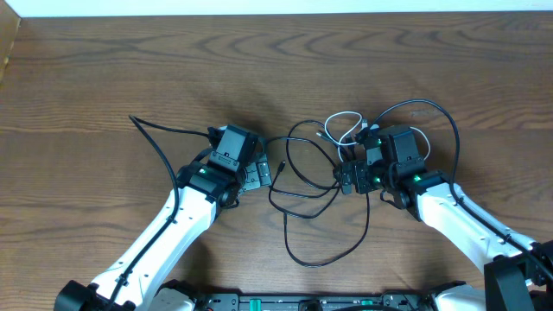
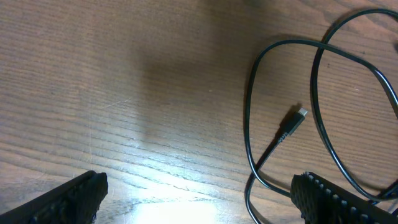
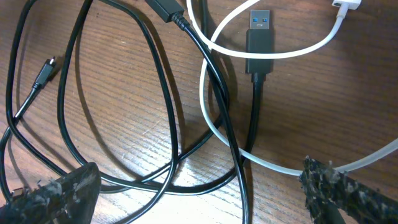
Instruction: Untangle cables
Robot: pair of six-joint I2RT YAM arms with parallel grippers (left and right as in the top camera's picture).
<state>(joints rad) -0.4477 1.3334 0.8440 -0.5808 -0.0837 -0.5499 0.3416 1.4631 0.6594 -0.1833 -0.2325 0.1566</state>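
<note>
The long black cable (image 1: 304, 193) lies in loose loops on the wooden table between my two grippers. Its small plug (image 2: 293, 122) points up and right in the left wrist view. The shorter white cable (image 1: 344, 126) curls behind the right gripper, crossing the black cable (image 3: 168, 118) and its USB plug (image 3: 260, 38). In the right wrist view the white cable (image 3: 210, 118) loops over the black strands. My left gripper (image 1: 254, 175) (image 2: 199, 202) is open and empty, with a black loop by its right finger. My right gripper (image 1: 352, 178) (image 3: 202, 193) is open over several black strands, gripping none.
A thicker black wire (image 1: 160, 130) runs from the left arm toward the far left. Another black loop (image 1: 441, 117) arcs behind the right arm. A white plug (image 3: 346, 5) lies at the top right of the right wrist view. The wooden table (image 1: 104, 69) extends all around.
</note>
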